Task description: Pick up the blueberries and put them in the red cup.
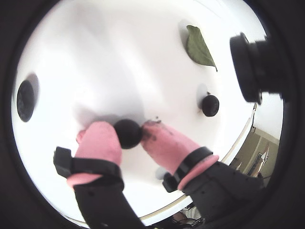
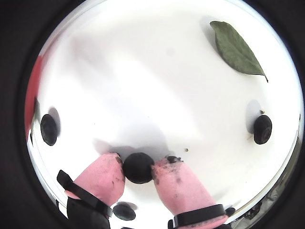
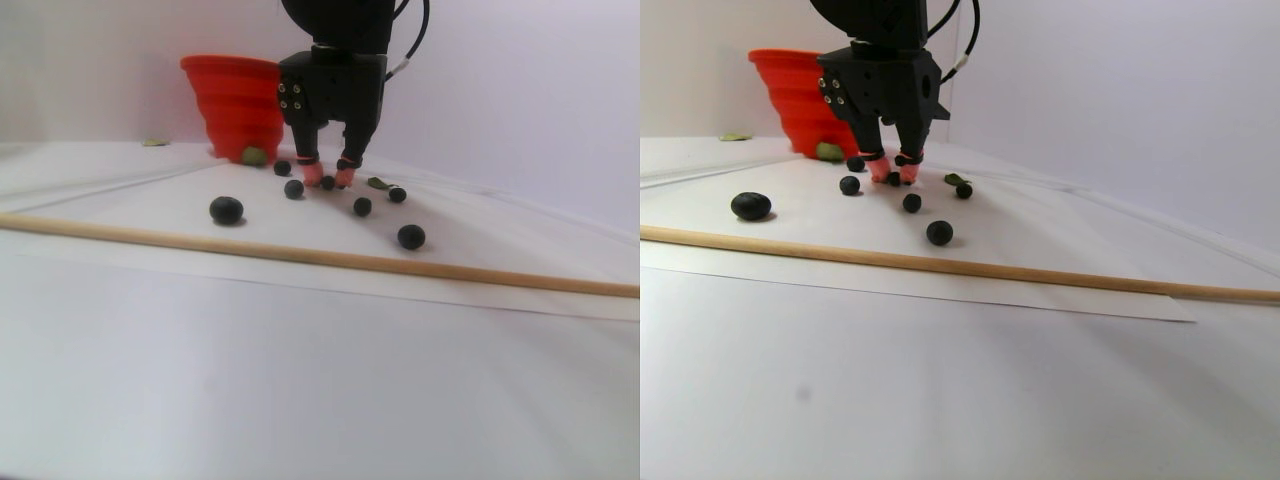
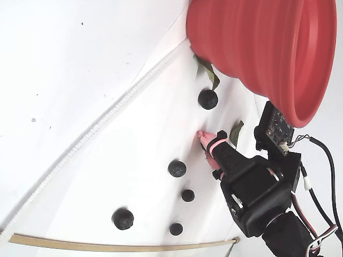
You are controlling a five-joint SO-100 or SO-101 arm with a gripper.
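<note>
In both wrist views my gripper [image 1: 127, 130] [image 2: 138, 162] has its pink fingertips pressed on either side of one dark blueberry [image 1: 127, 134] [image 2: 138, 168], low over the white sheet. The stereo pair view shows the gripper [image 3: 328, 178] reaching down to the table just right of the red cup [image 3: 235, 100]. More blueberries lie loose: one to the right [image 1: 210, 105] [image 2: 262, 129], one to the left [image 1: 25, 100] [image 2: 48, 129], and several in the fixed view, such as one [image 4: 177, 168] beside the gripper [image 4: 202, 138]. The red cup [image 4: 257, 48] fills that view's upper right.
A green leaf [image 1: 199, 47] [image 2: 236, 47] lies beyond the gripper to the right. Another leaf [image 4: 206, 69] sits at the cup's foot. A long wooden stick [image 3: 300, 255] [image 4: 107, 246] runs along the front edge of the white sheet.
</note>
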